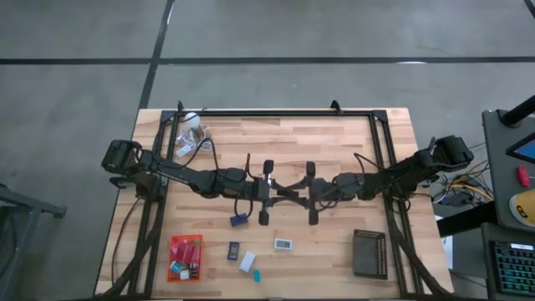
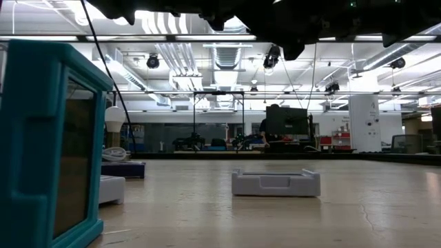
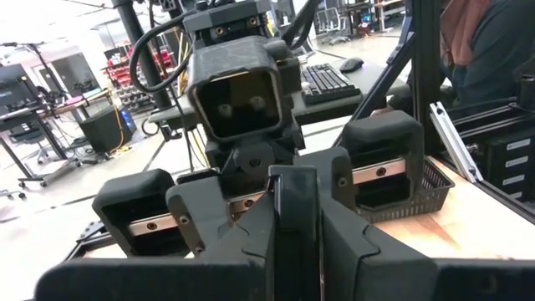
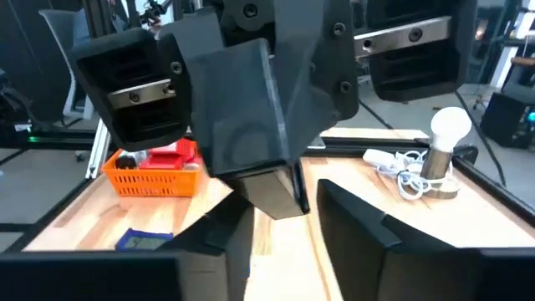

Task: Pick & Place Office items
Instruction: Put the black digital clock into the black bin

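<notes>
Both arms reach level over the middle of the table and meet tip to tip. My left gripper (image 1: 282, 191) is shut on a flat dark grey office item (image 4: 238, 109), held above the wood. My right gripper (image 1: 296, 191) faces it from the table's right side, its fingers closed in on the same item. Loose on the table near the front edge lie a navy item (image 1: 238, 220), a dark one (image 1: 233, 250), two white ones (image 1: 283, 243) (image 1: 247, 262) and a teal one (image 1: 257, 275). My left gripper pinches the dark item's narrow edge (image 3: 292, 209) between its two fingers, coming level from the table's left. The item stands on edge, lifted clear of the table. My right gripper comes level from the table's right, one finger on each side of the item's lower end (image 4: 280, 196). I cannot tell how far back it reaches.
An orange tray (image 1: 185, 257) with several small items stands front left, and a black ribbed tray (image 1: 369, 252) front right. A white bulb with a coiled cord (image 1: 192, 125) is at the far left. A dark frame (image 1: 276, 112) runs round the table's edges.
</notes>
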Available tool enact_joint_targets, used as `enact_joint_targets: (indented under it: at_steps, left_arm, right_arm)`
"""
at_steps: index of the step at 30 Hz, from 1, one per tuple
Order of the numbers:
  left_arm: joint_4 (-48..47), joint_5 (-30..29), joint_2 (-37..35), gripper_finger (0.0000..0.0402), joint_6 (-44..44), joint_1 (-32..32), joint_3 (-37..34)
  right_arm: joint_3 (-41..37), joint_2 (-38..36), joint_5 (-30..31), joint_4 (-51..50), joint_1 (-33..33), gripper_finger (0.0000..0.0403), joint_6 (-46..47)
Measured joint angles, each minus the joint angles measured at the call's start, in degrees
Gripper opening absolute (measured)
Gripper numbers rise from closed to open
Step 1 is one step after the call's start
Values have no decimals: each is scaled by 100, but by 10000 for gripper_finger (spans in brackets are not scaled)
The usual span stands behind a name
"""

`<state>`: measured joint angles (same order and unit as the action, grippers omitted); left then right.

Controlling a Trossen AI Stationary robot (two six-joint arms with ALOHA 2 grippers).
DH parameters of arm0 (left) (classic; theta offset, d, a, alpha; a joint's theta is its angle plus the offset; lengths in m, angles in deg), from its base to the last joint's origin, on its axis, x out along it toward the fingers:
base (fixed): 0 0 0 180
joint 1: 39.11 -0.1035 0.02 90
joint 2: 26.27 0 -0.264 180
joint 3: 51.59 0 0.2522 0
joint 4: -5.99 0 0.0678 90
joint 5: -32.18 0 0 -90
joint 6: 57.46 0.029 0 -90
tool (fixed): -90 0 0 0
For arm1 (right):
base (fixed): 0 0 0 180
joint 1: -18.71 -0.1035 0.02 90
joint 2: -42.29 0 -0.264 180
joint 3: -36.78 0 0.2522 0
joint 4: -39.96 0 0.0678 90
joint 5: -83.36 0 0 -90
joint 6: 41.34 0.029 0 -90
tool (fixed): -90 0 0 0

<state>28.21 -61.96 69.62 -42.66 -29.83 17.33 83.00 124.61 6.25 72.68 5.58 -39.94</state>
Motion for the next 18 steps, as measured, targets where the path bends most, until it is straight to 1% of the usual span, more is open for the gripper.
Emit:
enact_joint_targets:
  at_steps: [5, 8, 11, 18]
  left_arm:
    - [0, -40, 0, 58, -36, 0, -6]
    - [-2, -73, 0, 58, -72, -2, -7]
    - [-2, -55, 0, 58, -74, 0, -9]
    - [-2, -35, 0, 58, -70, 0, -9]
  right_arm:
    - [0, 0, 37, -7, 0, 73, -298]
    - [0, 0, 47, -11, 0, 49, -546]
    - [0, 0, 36, -11, 0, 44, -589]
    - [0, -2, 21, -18, 0, 49, -571]
